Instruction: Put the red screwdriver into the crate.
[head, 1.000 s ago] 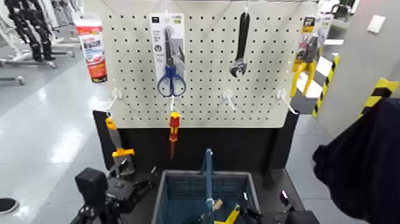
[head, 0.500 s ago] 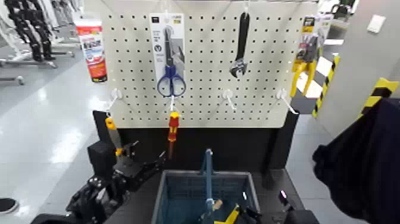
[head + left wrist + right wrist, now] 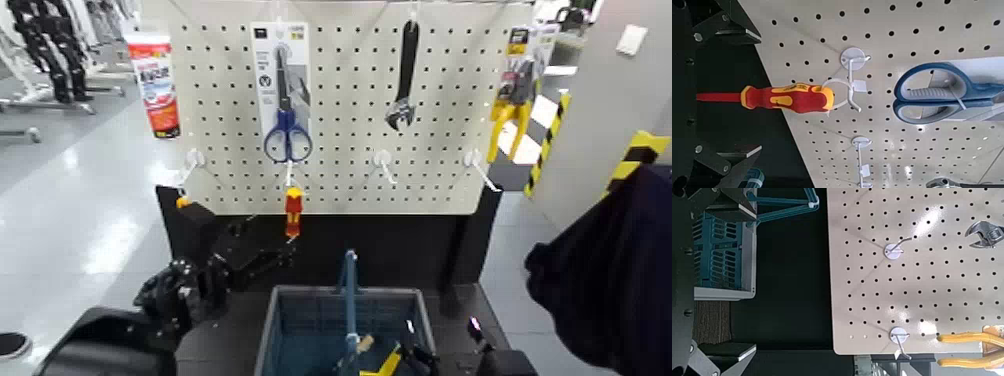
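The red screwdriver [image 3: 292,212] hangs shaft-down from a white hook [image 3: 849,77] at the pegboard's lower edge; its red and yellow handle [image 3: 789,98] fills the middle of the left wrist view. My left gripper [image 3: 275,252] is raised just below and left of it, open, with its fingers [image 3: 728,23] on either side of the shaft line and touching nothing. Below stands the blue-grey crate [image 3: 290,305] with its upright handle [image 3: 349,290]; the right wrist view also shows the crate [image 3: 723,254]. My right arm stays low at the crate's right, fingers [image 3: 720,351] spread wide apart.
On the pegboard [image 3: 340,180] hang blue scissors [image 3: 288,135], a wrench [image 3: 403,95] and yellow pliers [image 3: 515,110]. An orange-handled tool [image 3: 183,203] peeks from behind my left arm. Tools lie in the crate. Dark cloth [image 3: 610,270] fills the right side.
My left arm has risen from the lower left towards the screwdriver and now covers most of the orange-handled tool. The screwdriver still hangs on its hook.
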